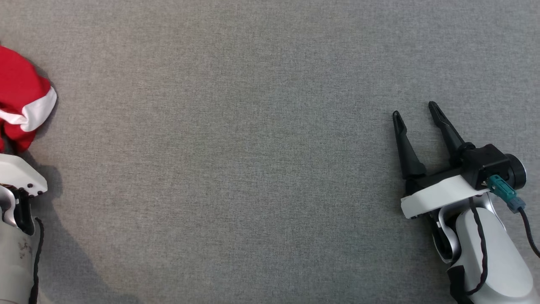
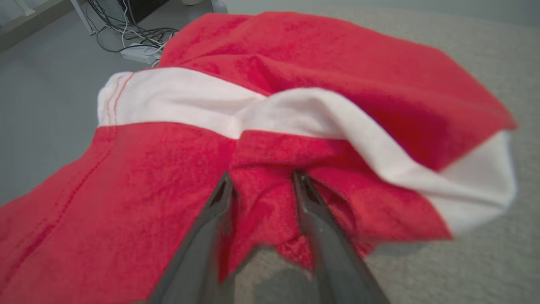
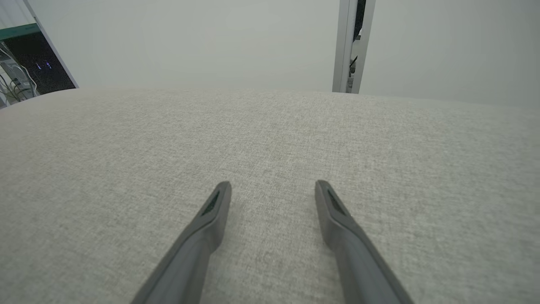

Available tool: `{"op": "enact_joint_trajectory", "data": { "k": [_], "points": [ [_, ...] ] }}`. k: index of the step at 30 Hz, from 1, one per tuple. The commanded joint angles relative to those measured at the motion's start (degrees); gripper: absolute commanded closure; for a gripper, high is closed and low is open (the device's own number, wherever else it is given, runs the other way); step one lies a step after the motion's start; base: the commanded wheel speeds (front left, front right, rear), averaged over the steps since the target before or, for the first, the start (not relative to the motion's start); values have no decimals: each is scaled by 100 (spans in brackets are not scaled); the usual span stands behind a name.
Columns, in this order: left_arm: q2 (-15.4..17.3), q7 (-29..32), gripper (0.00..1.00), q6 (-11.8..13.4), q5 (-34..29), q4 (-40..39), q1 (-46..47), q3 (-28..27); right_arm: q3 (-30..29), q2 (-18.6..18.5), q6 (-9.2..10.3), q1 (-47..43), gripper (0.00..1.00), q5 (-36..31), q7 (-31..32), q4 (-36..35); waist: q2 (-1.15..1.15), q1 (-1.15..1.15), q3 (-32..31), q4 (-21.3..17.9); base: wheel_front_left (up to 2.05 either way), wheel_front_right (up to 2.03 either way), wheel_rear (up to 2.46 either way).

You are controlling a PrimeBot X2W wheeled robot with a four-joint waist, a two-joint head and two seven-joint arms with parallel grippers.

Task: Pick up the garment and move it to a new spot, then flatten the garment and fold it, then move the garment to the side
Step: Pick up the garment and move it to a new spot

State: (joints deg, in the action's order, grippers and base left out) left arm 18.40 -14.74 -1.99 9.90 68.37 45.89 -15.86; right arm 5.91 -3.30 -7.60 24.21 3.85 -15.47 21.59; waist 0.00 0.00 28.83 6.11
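The crumpled red fabric garment with a white band (image 1: 19, 97) lies at the frame's left edge on the grey cloth-covered bench (image 1: 253, 169). The left jaws straddle a fold, spread; the right jaws are spread, empty. Pickup not yet done; everything remains.

We're looking at some sort of lab or test room here, definitely not anybody's home. We're seeing a big work table (image 1: 253, 126) wearing plain grey fabric, bare pale walls (image 3: 190, 38) standing behind it with a metal post (image 3: 346, 46) rising by them, and a tangle of cables (image 2: 126, 31) lying next to a white power strip (image 2: 137, 52) on the smooth grey floor (image 2: 42, 105).
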Motion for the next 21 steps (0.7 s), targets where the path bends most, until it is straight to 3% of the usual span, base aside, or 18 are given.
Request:
{"op": "enact_joint_trajectory", "data": {
  "k": [1, 5, 12, 17, 21],
  "points": [
    [51, -8, 100, -42, 17, 55, 77, 8, -88, -117, 20, -197, 0, 37, 63, 287, 0, 0, 10, -32, 0, 0, 0],
    [116, -40, 100, -188, 27, -33, 202, 67, -119, -69, 19, -231, 0, 91, 62, 272, 0, 0, -137, -103, 0, 0, 0],
    [59, -46, 100, -277, -401, -981, 269, 516, -94, 16, 15, -242, 0, 250, 40, 247, 0, 0, -514, -226, 0, 0, 0],
    [-172, -47, 100, -371, -534, -1488, 298, 804, -63, 22, 13, -301, 0, 464, 36, 252, 0, 0, -777, -401, 0, 0, 0],
    [-552, -48, 100, -443, -618, -1821, 233, 1135, 24, 24, 12, -408, 0, 617, 36, 290, 0, 0, -970, -551, 0, 0, 0]
  ]
}}
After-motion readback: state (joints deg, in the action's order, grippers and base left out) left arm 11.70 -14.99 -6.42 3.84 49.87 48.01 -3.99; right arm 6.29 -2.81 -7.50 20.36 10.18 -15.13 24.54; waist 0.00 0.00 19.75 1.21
